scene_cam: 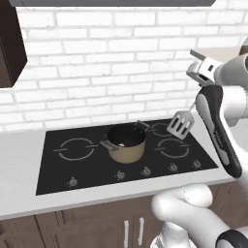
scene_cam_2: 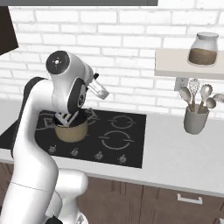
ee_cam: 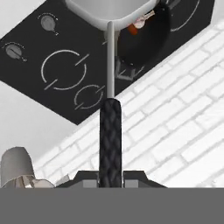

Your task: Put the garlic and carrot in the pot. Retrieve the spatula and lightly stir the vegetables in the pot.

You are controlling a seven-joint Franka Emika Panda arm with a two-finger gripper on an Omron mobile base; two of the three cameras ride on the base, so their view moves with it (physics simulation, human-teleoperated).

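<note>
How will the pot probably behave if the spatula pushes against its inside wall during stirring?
The pot looks wide and low, so it probably will not tip. It stands on the smooth black cooktop, so it may slide. The spatula, held in the gripper, looks thin and rigid.

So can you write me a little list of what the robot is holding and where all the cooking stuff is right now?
holding: the gripper is shut on the spatula by its dark handle
spatula: in the air, slotted head above the stove, to the right of the pot
pot: on the stove, between the burner rings
in the pot: carrot and garlic, side by side
stirring: not started
counter extras: grey cup of spoons; jar on a shelf
</note>
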